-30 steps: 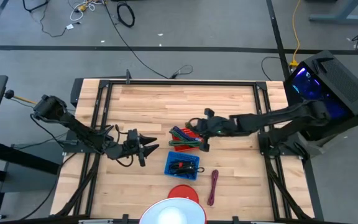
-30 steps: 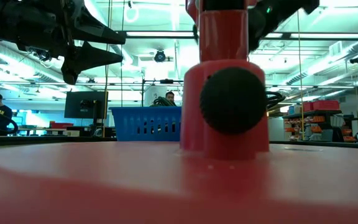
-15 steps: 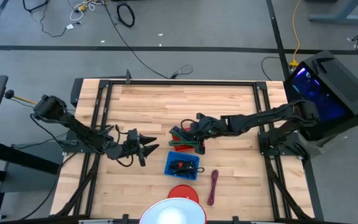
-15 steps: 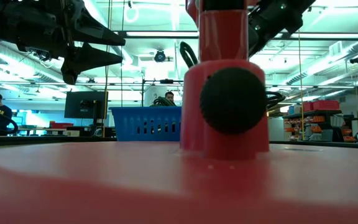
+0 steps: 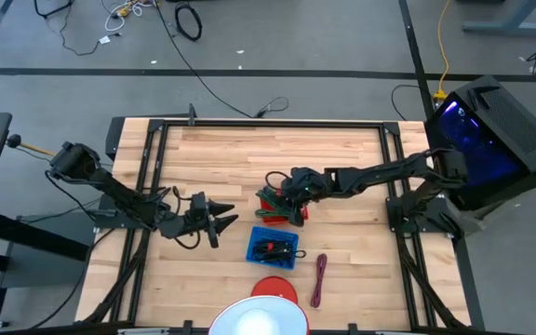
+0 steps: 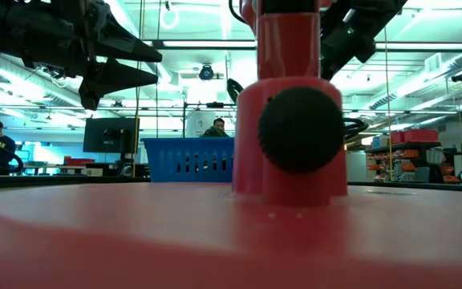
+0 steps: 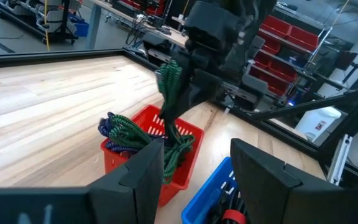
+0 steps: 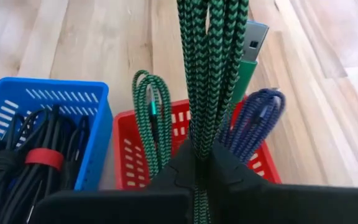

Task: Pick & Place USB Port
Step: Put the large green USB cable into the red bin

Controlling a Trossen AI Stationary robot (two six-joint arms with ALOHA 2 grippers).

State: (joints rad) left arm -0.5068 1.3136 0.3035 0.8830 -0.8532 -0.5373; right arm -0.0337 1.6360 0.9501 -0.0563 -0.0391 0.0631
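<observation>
my right gripper (image 8: 205,163) pinches a green braided usb cable (image 8: 211,74) above the red basket (image 5: 279,207); my left gripper (image 5: 223,221) waits half open, seemingly empty, left of it.

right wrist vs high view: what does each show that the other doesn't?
Only the right wrist view: the green braided cable's USB plug, with the right gripper shut on the cable. Only the high view: the left gripper, open and waiting, and a maroon cable on the table. Both: red basket beside blue basket.
</observation>
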